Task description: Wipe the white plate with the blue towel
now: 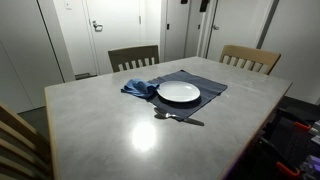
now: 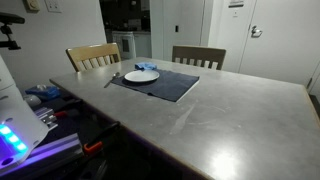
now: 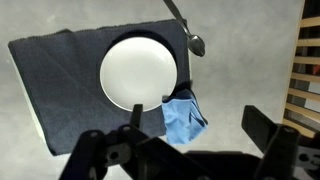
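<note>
A white plate (image 1: 178, 92) sits on a dark grey placemat (image 1: 212, 86) on the grey table and shows in both exterior views (image 2: 141, 75). A crumpled blue towel (image 1: 138, 87) lies against the plate's rim, partly on the placemat. In the wrist view the plate (image 3: 140, 72) is in the middle and the towel (image 3: 183, 120) just below it. My gripper (image 3: 196, 113) is open and empty, high above the table, with the towel between its fingers in the picture. The gripper does not clearly show in the exterior views.
A metal spoon (image 1: 178, 118) lies beside the placemat, also in the wrist view (image 3: 190, 35). Two wooden chairs (image 1: 133, 57) (image 1: 250, 58) stand at the table's far side. Another chair's slats (image 3: 305, 80) show at the wrist view's edge. Cluttered gear (image 2: 40, 110) sits beside the table.
</note>
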`<action>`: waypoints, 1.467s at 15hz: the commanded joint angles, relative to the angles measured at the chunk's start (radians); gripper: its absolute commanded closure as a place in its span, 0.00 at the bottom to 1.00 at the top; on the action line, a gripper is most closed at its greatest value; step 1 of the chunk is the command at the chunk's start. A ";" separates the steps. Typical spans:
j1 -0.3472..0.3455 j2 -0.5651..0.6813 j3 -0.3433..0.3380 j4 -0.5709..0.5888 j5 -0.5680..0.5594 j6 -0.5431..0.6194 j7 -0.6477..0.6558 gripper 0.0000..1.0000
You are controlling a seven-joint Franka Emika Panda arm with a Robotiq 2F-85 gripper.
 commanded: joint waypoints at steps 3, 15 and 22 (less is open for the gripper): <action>0.021 0.115 -0.002 0.092 0.001 0.109 -0.205 0.00; 0.015 0.257 0.004 0.209 -0.015 0.105 -0.234 0.00; 0.019 0.446 0.008 0.387 -0.200 0.076 -0.340 0.00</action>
